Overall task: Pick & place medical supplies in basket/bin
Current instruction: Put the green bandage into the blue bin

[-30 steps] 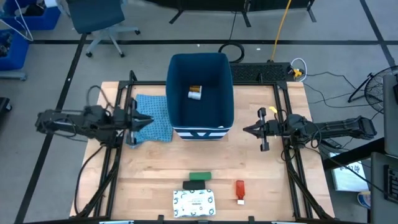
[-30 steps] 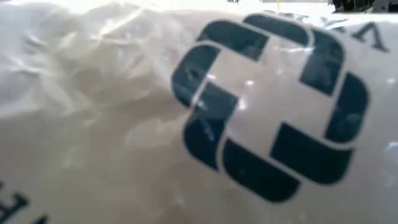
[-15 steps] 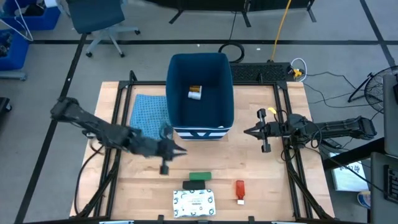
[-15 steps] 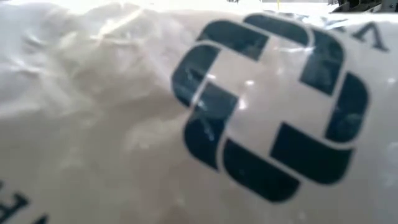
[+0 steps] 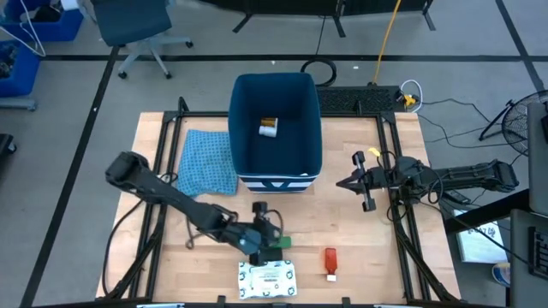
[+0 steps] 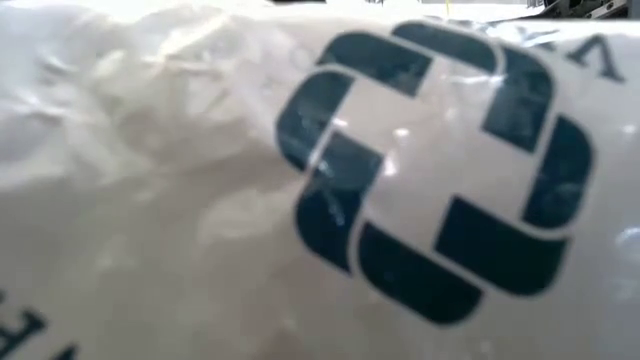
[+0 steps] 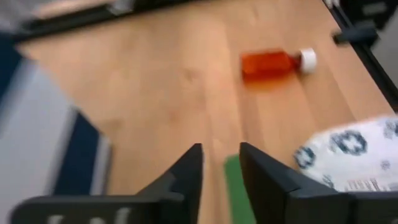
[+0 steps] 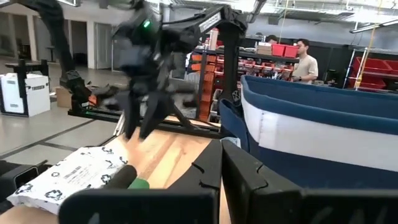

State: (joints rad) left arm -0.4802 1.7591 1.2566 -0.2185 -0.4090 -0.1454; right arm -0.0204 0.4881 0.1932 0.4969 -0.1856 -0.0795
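The white patterned flat packet (image 5: 267,278) lies at 6 o'clock on the table (image 5: 377,265), its long axis side to side; in the low view it (image 6: 200,200) fills the picture and hides all else. Just beyond it the green box (image 5: 280,243) lies with its long axis side to side, and the left gripper (image 5: 267,241) is right over the box's left end, fingers (image 7: 186,171) slightly parted with the green box (image 7: 236,193) showing in the gap. The black bar beside the box is hidden under that gripper. At 5 o'clock the red white-tipped tube (image 5: 330,262) lies well apart from the gripper, cap pointing to the near edge. At 3 o'clock the right gripper (image 5: 341,181) waits, its fingers (image 8: 239,171) nearly together. At 12 o'clock the dark-blue bin (image 5: 276,128) holds a small white-and-gold cylinder (image 5: 269,127), and the light blue cloth (image 5: 209,162) lies against the bin's left wall
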